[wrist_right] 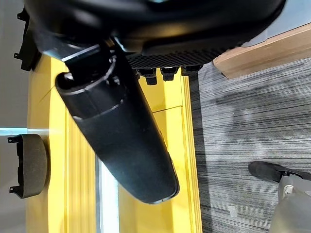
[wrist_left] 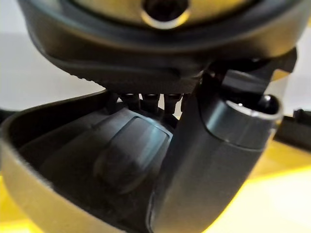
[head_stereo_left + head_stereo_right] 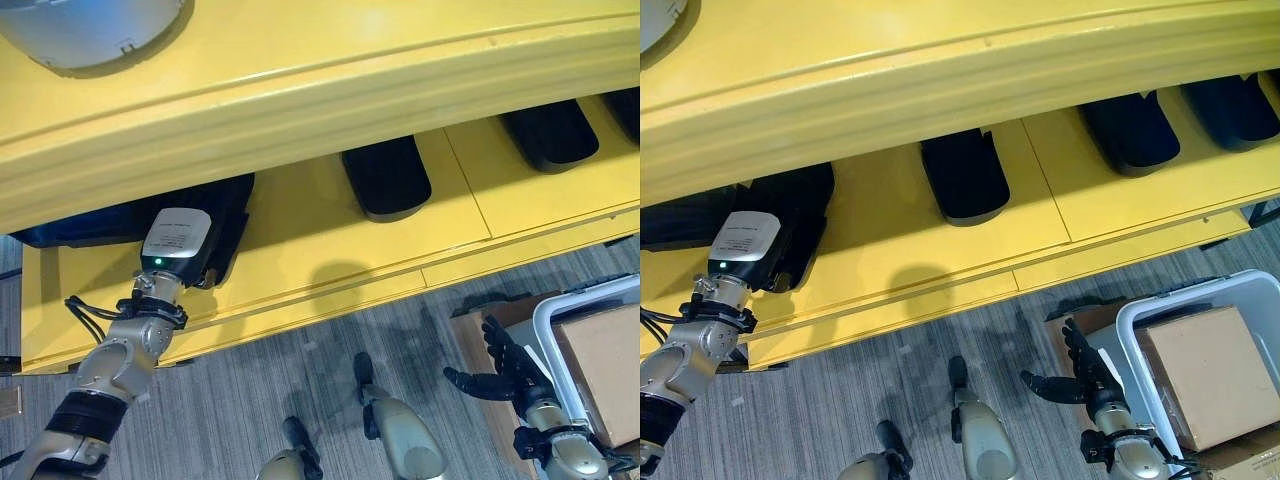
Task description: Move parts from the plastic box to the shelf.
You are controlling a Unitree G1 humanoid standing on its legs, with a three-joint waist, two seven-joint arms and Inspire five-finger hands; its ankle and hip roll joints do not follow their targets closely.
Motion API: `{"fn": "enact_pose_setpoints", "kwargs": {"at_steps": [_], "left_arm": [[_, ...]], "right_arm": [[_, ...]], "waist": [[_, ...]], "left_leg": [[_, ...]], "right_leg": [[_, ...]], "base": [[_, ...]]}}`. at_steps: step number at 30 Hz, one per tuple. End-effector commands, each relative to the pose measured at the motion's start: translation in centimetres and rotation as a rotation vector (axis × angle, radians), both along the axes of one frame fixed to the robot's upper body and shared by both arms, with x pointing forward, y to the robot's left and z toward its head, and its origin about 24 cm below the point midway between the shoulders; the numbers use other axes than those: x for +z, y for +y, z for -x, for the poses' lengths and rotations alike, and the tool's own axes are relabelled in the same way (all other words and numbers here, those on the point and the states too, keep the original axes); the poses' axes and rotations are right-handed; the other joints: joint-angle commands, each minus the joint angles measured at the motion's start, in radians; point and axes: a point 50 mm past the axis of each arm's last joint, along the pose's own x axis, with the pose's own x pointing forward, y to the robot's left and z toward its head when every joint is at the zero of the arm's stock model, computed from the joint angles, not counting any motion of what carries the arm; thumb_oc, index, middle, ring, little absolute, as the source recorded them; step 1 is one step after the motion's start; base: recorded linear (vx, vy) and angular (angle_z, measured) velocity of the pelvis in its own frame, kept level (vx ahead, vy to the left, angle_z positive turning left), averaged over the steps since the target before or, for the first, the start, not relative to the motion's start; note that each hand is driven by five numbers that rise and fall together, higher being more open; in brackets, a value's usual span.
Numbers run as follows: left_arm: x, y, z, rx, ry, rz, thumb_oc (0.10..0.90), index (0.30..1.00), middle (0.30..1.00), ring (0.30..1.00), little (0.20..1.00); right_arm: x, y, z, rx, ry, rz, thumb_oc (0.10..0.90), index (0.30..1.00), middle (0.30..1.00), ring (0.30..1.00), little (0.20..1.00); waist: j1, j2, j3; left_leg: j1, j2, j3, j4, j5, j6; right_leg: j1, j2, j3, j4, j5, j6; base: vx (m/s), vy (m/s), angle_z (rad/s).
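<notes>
On the lower level of the yellow shelf [image 3: 330,250], at its left end, my left hand [image 2: 214,145] reaches in and is open at a black moulded part [image 3: 230,205]. Its thumb lies over the part's rim and its fingers sit behind the shell [image 2: 112,155]. Two more black parts [image 3: 385,178] [image 3: 550,135] lie further right on the same level. The white plastic box [image 3: 1140,320] stands on the floor at the lower right and holds a cardboard carton [image 3: 1205,375]. Just left of the box, my right hand [image 3: 1085,378] hangs open and holds nothing.
The shelf's upper board [image 3: 300,90] overhangs the lower level, with a grey round object [image 3: 90,30] on top. A third lying part [image 3: 1235,108] sits at the far right. A brown board [image 3: 475,330] lies under the box. Grey carpet [image 3: 300,370] lies before the shelf.
</notes>
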Motion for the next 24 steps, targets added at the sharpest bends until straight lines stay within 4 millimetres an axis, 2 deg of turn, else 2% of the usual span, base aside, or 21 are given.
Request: {"fn": "enact_pose_setpoints", "kwargs": {"at_steps": [1,5,14,24], "left_arm": [[-1.5,-0.4,0.0,-0.003,0.047,0.114,0.900,1.000,1.000,1.000,1.000],[-2.1,-1.0,-0.2,0.003,0.048,0.188,0.900,1.000,1.000,1.000,1.000],[-2.1,-2.3,-1.1,0.001,0.016,0.305,0.900,1.000,1.000,1.000,1.000],[-2.2,-2.4,-2.0,0.042,-0.010,0.402,0.900,1.000,1.000,1.000,1.000]], "right_arm": [[3.0,-0.9,-0.1,-0.011,-0.150,0.047,0.900,1.000,1.000,1.000,1.000],[2.8,-0.7,-0.1,-0.009,-0.140,0.044,0.900,1.000,1.000,1.000,1.000],[2.5,-0.5,-0.2,-0.005,-0.126,0.037,0.900,1.000,1.000,1.000,1.000],[2.3,-0.2,-0.2,0.000,-0.114,0.037,0.900,1.000,1.000,1.000,1.000]], "waist": [[-0.011,-0.033,-0.071],[-0.014,-0.033,-0.073],[-0.021,-0.036,-0.079],[-0.027,-0.041,-0.084]], "left_leg": [[-0.073,0.117,-0.035,0.119,-0.016,-0.036],[-0.070,0.118,-0.032,0.121,-0.016,-0.036],[-0.073,0.123,-0.028,0.123,-0.014,-0.038],[-0.072,0.128,-0.020,0.121,-0.011,-0.040]], "right_leg": [[0.004,-0.138,0.044,0.101,-0.122,0.168],[0.006,-0.137,0.043,0.102,-0.124,0.166],[0.002,-0.133,0.044,0.107,-0.125,0.163],[-0.003,-0.128,0.046,0.104,-0.124,0.161]], "base": [[0.00,0.000,0.00],[0.00,0.000,0.00],[0.00,0.000,0.00],[0.00,-0.004,-0.01]]}}
